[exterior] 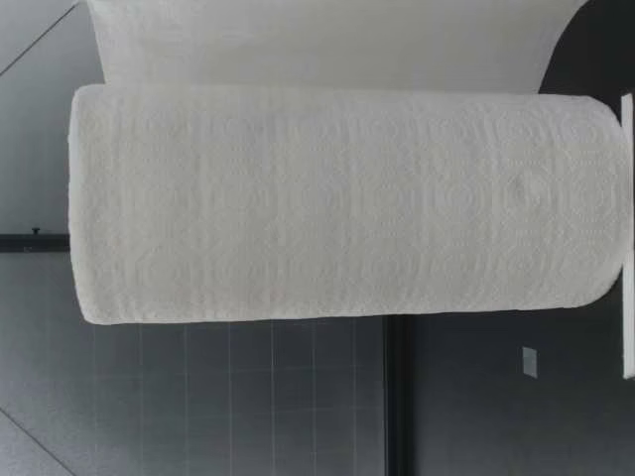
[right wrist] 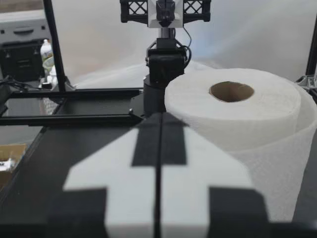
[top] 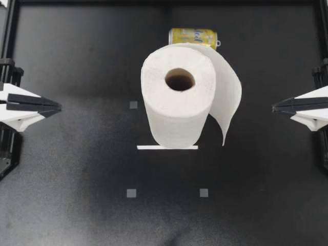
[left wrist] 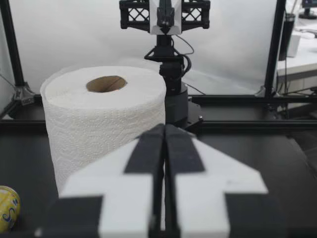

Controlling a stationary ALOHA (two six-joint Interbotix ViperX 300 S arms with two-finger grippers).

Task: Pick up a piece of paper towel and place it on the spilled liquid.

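Top view: my left gripper (top: 60, 107), fingers pressed together and empty, sits well apart from the paper towel roll (top: 177, 105), which stands upright in the middle of the dark table (top: 72, 205) with a yellow can (top: 193, 37) lying just behind it. The roll's loose sheet (top: 229, 97) hangs toward my right gripper (top: 273, 107), also closed and empty. Pulling this sheet with nothing steadying the roll could tip or drag it, and because no liquid shows on the table, the piece may miss the spill.

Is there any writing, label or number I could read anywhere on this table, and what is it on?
Yellow can: dark print on its side, too blurred to read.
Paper towel roll: embossed pattern only, no text.
Grey squares on the table: blank, no marks.
Nothing else in view carries writing.
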